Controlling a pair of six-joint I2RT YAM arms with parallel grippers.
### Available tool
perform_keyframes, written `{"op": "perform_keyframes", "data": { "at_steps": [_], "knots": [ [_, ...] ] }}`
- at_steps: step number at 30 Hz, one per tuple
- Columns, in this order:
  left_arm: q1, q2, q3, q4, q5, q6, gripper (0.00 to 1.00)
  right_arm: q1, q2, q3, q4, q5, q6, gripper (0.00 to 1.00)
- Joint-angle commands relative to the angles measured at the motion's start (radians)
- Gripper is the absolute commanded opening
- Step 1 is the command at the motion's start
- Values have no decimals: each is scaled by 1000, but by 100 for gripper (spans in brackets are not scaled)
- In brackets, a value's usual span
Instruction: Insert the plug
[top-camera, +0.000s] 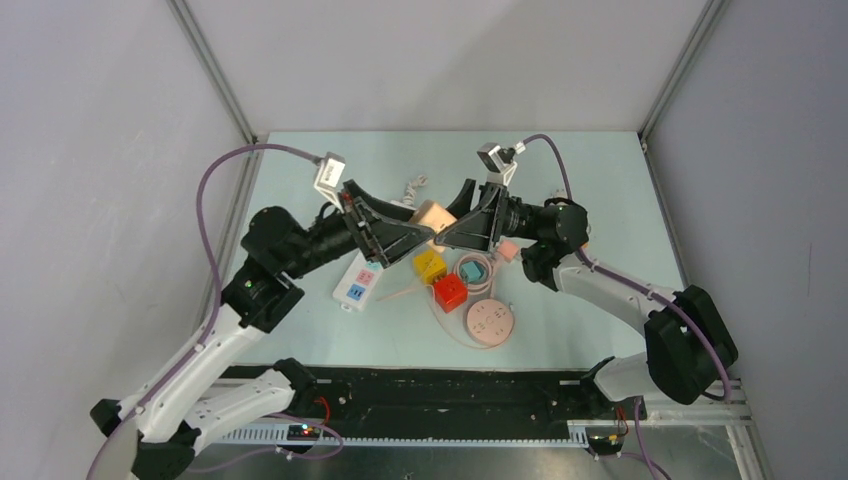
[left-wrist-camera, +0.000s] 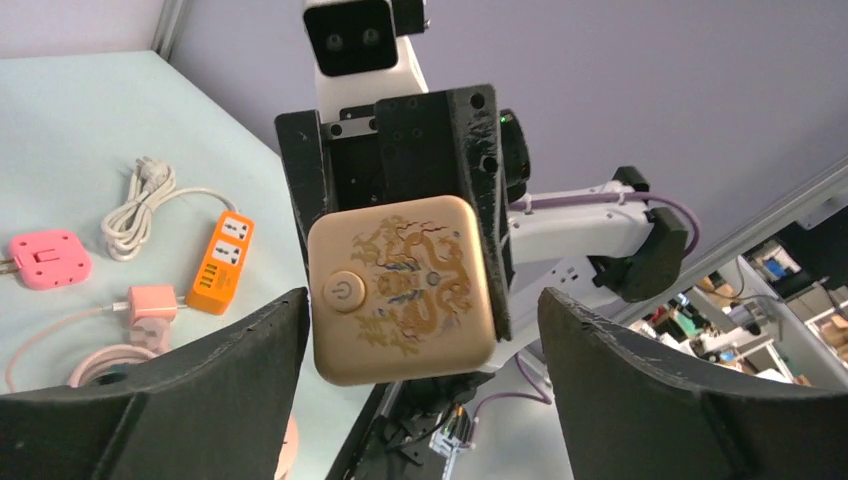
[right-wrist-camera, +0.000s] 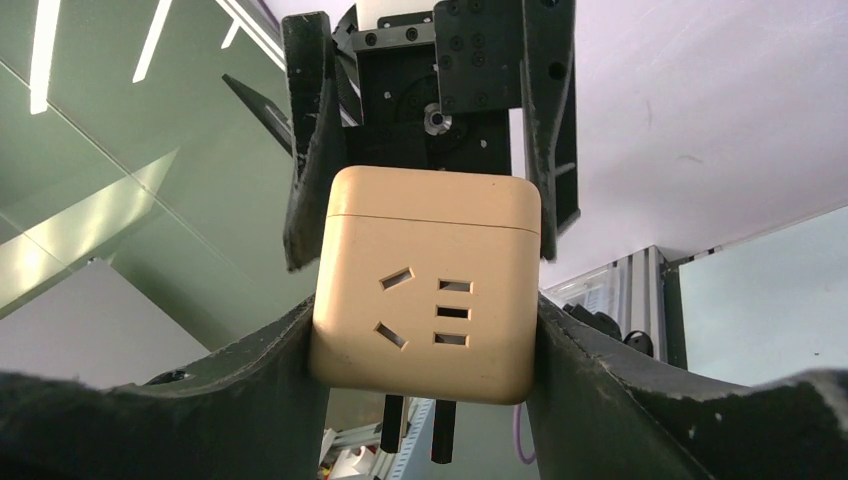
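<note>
The plug (top-camera: 432, 214) is a beige cube held in the air between the two arms. My right gripper (right-wrist-camera: 425, 320) is shut on it, one finger pressed to each side. In the right wrist view its socket face shows and two black prongs (right-wrist-camera: 441, 432) stick out below. My left gripper (left-wrist-camera: 420, 300) stands open around the same plug (left-wrist-camera: 403, 290), whose gold dragon face and power button point at that camera. The left finger (left-wrist-camera: 250, 350) lies close to the cube's edge. The right finger (left-wrist-camera: 610, 370) stands well apart from it.
On the table below lie a white power strip (top-camera: 358, 282), a yellow cube (top-camera: 430, 264), a red cube (top-camera: 450, 292), a teal adapter (top-camera: 473, 270) and a round pink socket (top-camera: 489, 323). An orange strip (left-wrist-camera: 222, 262), a coiled white cable (left-wrist-camera: 140, 205) and a pink adapter (left-wrist-camera: 48, 258) lie further back.
</note>
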Motion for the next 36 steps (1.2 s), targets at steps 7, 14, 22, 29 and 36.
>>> {"op": "perform_keyframes", "data": {
  "at_steps": [7, 14, 22, 29, 36],
  "knots": [
    [-6, 40, 35, -40, 54, -4, 66, 1, -5, 49, 5, -15, -24, 11],
    [-6, 37, 61, -80, 24, 8, 72, 2, -14, 48, -93, -51, -92, 12],
    [-5, 46, 80, -119, 8, 39, 65, 5, -23, 49, -199, -72, -157, 14],
    [-3, 63, 98, -136, 4, 47, 43, 8, -27, 49, -287, -99, -212, 28],
    [2, 78, 118, -188, -31, 97, 1, 6, -93, 49, -513, -64, -361, 60]
  ]
}}
